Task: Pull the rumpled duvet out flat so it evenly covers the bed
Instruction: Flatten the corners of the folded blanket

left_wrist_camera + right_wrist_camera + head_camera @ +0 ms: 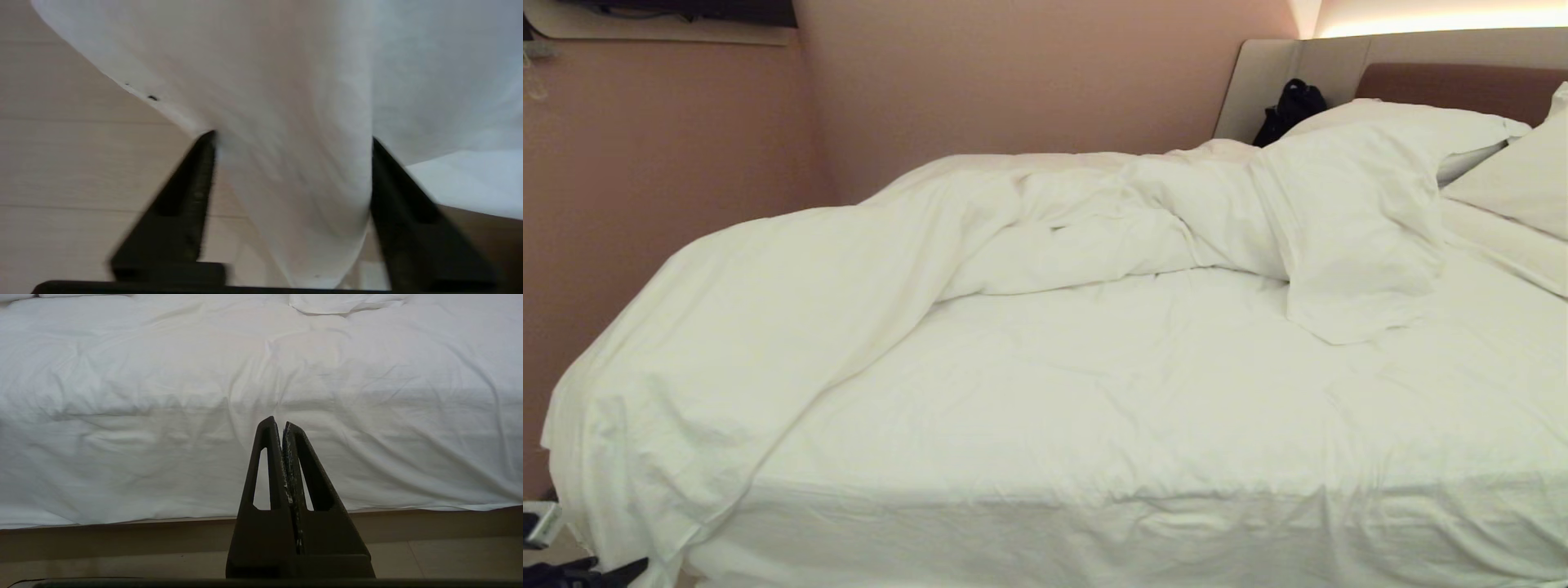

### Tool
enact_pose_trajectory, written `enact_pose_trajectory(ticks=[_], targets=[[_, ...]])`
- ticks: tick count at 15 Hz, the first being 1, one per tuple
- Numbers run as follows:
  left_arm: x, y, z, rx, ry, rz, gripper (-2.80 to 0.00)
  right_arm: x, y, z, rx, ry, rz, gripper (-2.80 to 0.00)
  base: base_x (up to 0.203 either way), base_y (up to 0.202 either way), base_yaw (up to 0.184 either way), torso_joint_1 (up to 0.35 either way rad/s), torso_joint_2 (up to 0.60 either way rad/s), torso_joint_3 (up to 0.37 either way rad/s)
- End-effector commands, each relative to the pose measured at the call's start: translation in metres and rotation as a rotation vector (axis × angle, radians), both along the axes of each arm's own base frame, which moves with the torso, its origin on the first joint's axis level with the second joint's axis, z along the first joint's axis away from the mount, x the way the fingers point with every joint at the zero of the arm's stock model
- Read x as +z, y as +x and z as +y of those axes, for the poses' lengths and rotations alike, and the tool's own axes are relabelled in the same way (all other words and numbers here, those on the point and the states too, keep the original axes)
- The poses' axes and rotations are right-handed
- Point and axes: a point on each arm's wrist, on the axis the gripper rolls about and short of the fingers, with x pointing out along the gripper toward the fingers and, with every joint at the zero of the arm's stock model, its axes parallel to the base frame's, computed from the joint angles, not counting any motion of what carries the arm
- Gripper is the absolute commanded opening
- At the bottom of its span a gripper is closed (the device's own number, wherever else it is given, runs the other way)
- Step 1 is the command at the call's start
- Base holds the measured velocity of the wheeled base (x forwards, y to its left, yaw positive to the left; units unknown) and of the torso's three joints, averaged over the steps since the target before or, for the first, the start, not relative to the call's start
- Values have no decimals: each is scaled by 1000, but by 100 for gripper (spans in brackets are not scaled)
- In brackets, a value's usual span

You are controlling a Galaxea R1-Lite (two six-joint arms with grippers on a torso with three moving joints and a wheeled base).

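Gripping step: my left pincer (pixel 292 196) half-wide around the duvet (pixel 286 122) corner hanging off the bed (pixel 1143 457); next, clamp and pull.

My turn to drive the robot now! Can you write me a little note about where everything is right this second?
Left gripper: fingers apart around a hanging fold of the duvet, at the bed's left corner.
Right gripper: shut, empty, parked facing the bed's side.
Duvet: bunched along the far side and spilling over the left end.
Done: nothing flat yet.
Left: grip, pull duvet across evenly.
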Motion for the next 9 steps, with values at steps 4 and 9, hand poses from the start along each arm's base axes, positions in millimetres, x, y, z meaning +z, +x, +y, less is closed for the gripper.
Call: enact_pose_trajectory(ticks=[4, 9], targets=[[-20, -3, -8, 7, 46, -17, -280, 0, 0, 0, 1, 0, -1, -280, 0, 0, 0, 0, 0, 0], [-15, -3, -8, 32, 20, -26, -280, 0, 0, 0, 1, 0, -1, -280, 0, 0, 0, 0, 0, 0]])
